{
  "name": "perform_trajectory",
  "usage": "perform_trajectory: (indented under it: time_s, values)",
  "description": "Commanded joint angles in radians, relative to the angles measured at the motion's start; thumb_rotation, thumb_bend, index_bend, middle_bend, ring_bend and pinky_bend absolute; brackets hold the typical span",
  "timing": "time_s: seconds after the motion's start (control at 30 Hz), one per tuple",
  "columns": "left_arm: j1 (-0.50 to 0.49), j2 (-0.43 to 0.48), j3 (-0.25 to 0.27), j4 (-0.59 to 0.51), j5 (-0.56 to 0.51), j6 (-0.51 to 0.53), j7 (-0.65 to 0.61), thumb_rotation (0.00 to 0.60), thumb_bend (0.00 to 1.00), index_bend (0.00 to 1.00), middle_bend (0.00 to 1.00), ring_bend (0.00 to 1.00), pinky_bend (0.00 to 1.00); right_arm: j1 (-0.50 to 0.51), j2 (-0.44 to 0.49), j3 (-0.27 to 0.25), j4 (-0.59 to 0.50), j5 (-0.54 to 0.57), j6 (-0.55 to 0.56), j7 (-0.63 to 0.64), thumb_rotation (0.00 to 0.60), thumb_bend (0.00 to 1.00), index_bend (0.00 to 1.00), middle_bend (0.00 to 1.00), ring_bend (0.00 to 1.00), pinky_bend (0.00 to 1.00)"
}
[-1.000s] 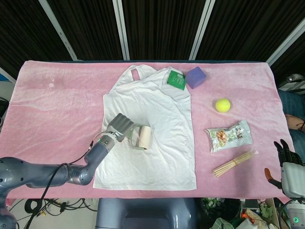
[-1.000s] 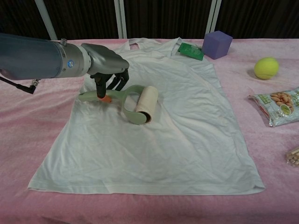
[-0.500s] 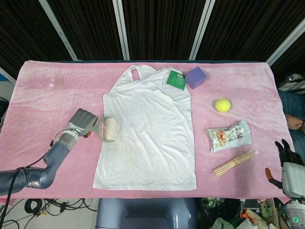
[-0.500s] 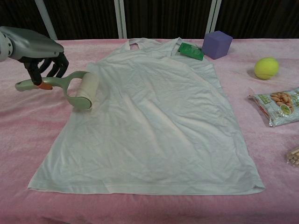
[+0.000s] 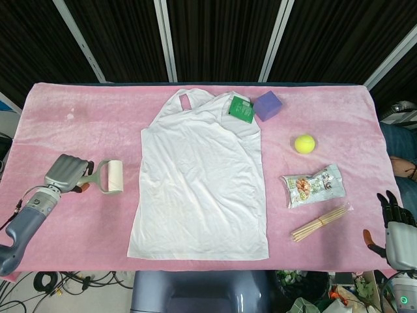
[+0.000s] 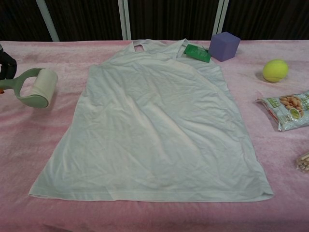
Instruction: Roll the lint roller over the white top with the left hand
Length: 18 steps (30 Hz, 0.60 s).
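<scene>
The white top (image 5: 202, 186) (image 6: 154, 125) lies flat in the middle of the pink table. My left hand (image 5: 65, 174) grips the handle of the pale green lint roller (image 5: 109, 177) (image 6: 38, 87), whose roll sits over bare pink cloth well left of the top, apart from it. In the chest view only a dark bit of that hand (image 6: 6, 65) shows at the left edge. My right hand (image 5: 394, 225) hangs off the table's front right corner, fingers apart, holding nothing.
A green packet (image 5: 241, 108) and a purple cube (image 5: 267, 105) sit by the top's right shoulder. To the right lie a yellow tennis ball (image 5: 304, 143), a snack bag (image 5: 313, 185) and a bundle of wooden sticks (image 5: 319, 223).
My left hand has carried the lint roller leftward, from the top's left half, past its edge, onto the bare cloth. The right hand has stayed put.
</scene>
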<state>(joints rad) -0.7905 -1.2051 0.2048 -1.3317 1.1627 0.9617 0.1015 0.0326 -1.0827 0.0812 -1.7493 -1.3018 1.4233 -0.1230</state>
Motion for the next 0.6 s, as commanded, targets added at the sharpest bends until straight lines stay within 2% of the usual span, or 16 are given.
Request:
perform_trajectory:
  time_s: [0.03, 0.43, 0.53, 0.6]
  values:
    - [0.037, -0.040, 0.014, 0.101, 0.091, 0.009, -0.079, 0.600, 0.47, 0.68, 0.65, 0.51, 0.65, 0.000, -0.001, 0.001, -0.001, 0.003, 0.002, -0.004, 0.600, 0.29, 0.03, 0.00, 0.17, 0.15]
    - [0.032, -0.121, -0.014, 0.203, 0.197, -0.030, -0.157, 0.600, 0.46, 0.67, 0.63, 0.51, 0.64, -0.002, -0.004, 0.005, -0.002, 0.010, 0.006, -0.012, 0.600, 0.29, 0.03, 0.00, 0.17, 0.15]
    - [0.029, -0.133, -0.020, 0.212, 0.206, -0.041, -0.160, 0.600, 0.43, 0.64, 0.61, 0.48, 0.62, -0.001, -0.004, 0.005, -0.002, 0.011, 0.006, -0.012, 0.600, 0.29, 0.03, 0.00, 0.17, 0.15]
    - [0.027, -0.136, -0.023, 0.216, 0.206, -0.052, -0.158, 0.600, 0.37, 0.58, 0.55, 0.43, 0.58, -0.002, -0.003, 0.005, -0.002, 0.011, 0.006, -0.012, 0.600, 0.29, 0.03, 0.00, 0.17, 0.15]
